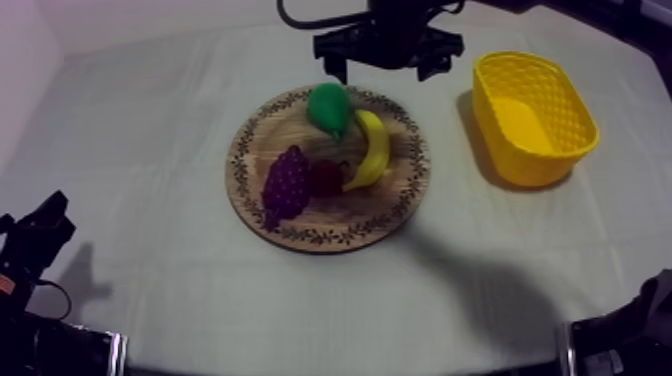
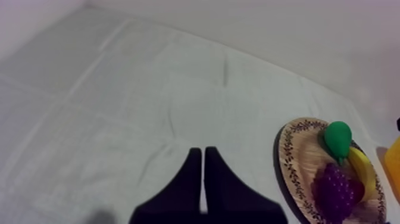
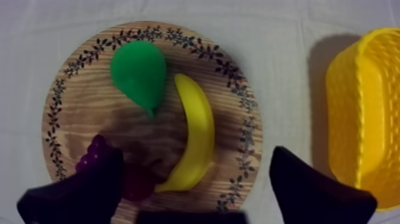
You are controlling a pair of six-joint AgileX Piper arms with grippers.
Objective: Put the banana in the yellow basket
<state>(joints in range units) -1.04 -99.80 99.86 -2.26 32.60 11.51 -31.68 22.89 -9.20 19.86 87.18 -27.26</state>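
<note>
You have the right tool [image 1: 386, 66], fingers wide apart and empty, at 12 o'clock of the banana [image 1: 372, 150], which lies 12-to-6 along the 3 o'clock side of the wooden board [image 1: 258, 150]; right arm nearer, left tool [image 2: 202, 152] closed.

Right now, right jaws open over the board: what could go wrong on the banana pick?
1. The banana lies close beside the pear and the small red fruit; the wide-open right jaws may catch or shove a neighbour when closing.
2. It is curved; a grip off its middle might let it swing or slip.
3. The yellow basket has a tall wall; a low carry could clip its rim.
</note>
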